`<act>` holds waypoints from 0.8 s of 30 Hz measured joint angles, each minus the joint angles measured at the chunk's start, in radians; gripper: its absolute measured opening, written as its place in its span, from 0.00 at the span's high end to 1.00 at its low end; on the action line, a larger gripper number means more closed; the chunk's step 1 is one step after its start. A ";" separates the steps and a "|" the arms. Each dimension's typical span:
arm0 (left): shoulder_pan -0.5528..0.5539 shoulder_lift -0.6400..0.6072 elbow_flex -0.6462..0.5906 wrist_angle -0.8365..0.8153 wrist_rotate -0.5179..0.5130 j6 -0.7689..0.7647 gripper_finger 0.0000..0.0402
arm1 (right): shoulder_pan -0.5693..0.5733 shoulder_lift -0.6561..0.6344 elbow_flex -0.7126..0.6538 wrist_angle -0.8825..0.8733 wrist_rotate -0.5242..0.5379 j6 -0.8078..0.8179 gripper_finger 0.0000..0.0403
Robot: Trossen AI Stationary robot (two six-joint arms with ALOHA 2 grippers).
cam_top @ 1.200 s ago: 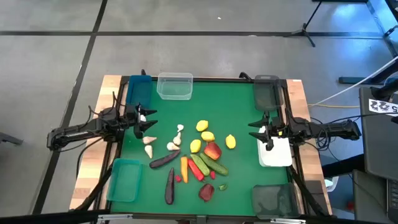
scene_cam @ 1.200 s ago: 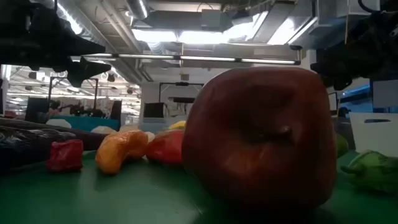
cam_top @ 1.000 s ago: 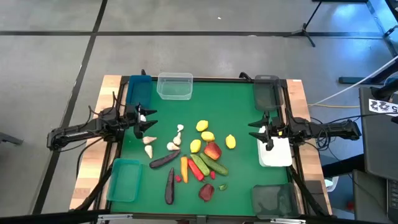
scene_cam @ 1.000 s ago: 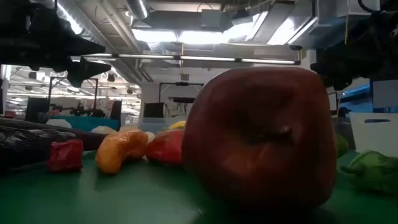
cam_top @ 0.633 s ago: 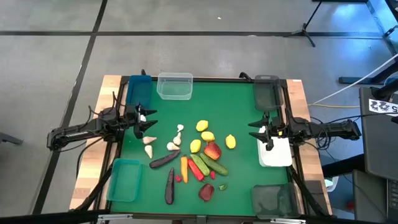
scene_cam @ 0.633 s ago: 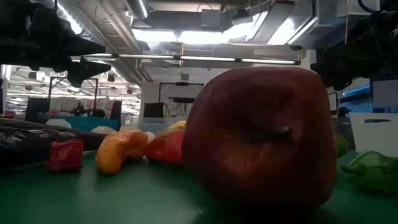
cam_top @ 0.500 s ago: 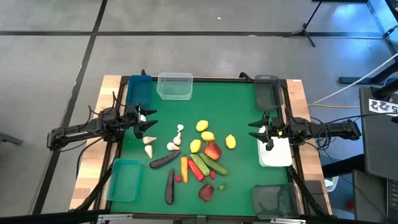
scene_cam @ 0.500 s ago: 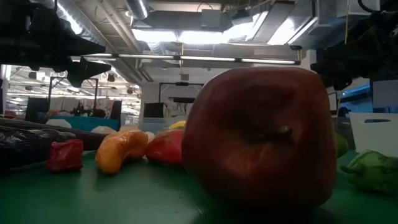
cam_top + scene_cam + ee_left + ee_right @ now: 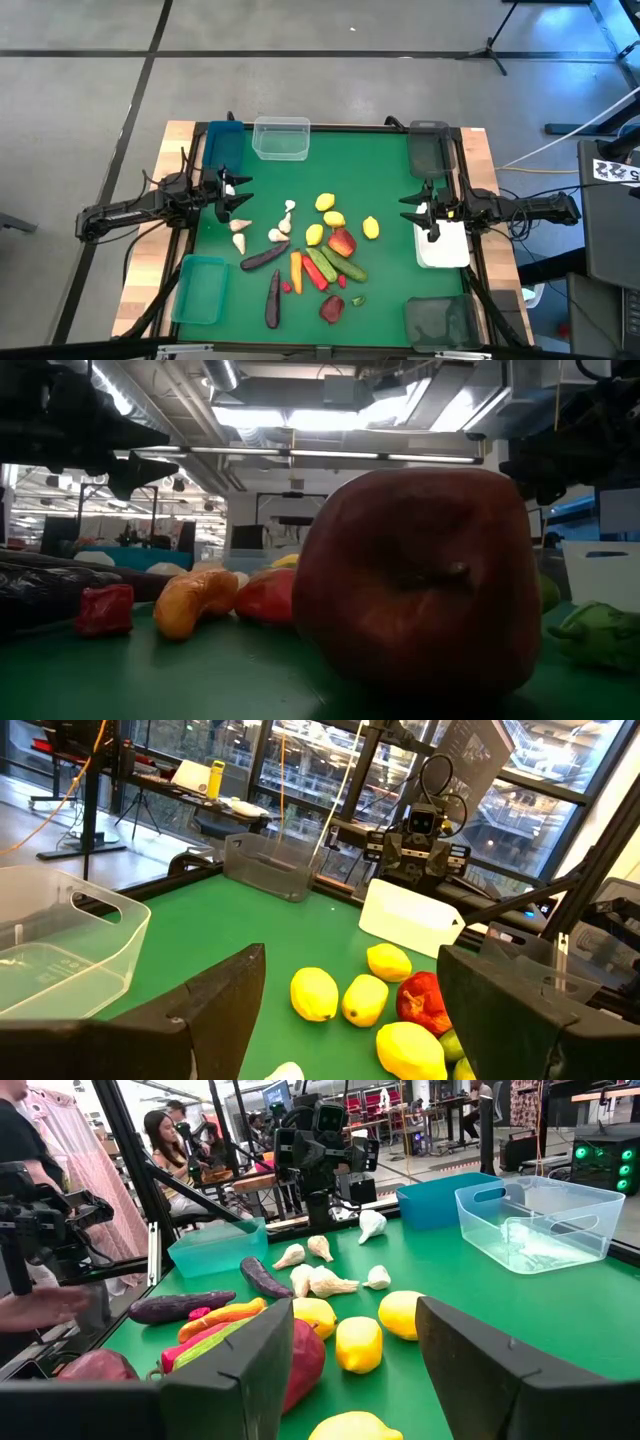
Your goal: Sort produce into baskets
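The produce lies loose in the middle of the green mat (image 9: 390,180): lemons (image 9: 326,203) (image 9: 371,228), a red apple (image 9: 342,242), garlic (image 9: 284,225), eggplants (image 9: 265,257) (image 9: 272,298), a carrot (image 9: 296,266), cucumbers (image 9: 345,265) and a dark red apple (image 9: 332,309). My left gripper (image 9: 238,197) hovers open and empty at the mat's left edge, left of the garlic; it also shows in its wrist view (image 9: 352,960). My right gripper (image 9: 415,212) hovers open and empty at the right, over the white basket's (image 9: 442,243) far end, right of a lemon (image 9: 401,1313).
Baskets ring the mat: blue (image 9: 223,142) and clear (image 9: 281,138) at the far left, dark ones at the far right (image 9: 430,146) and near right (image 9: 441,322), teal (image 9: 201,289) at the near left. People (image 9: 170,1140) sit beyond the table's left side.
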 joint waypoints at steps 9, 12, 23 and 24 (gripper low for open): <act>0.000 0.000 0.000 0.001 0.000 0.000 0.28 | 0.000 0.000 0.000 0.009 0.010 0.014 0.48; 0.000 0.000 0.000 0.000 0.000 0.000 0.28 | 0.000 0.000 0.001 0.015 0.024 0.050 0.48; 0.000 0.000 -0.001 0.053 -0.039 -0.004 0.28 | 0.000 0.000 0.007 0.249 0.029 0.192 0.48; 0.000 0.000 -0.001 0.050 -0.039 -0.019 0.28 | 0.000 0.000 0.013 0.242 0.030 0.173 0.48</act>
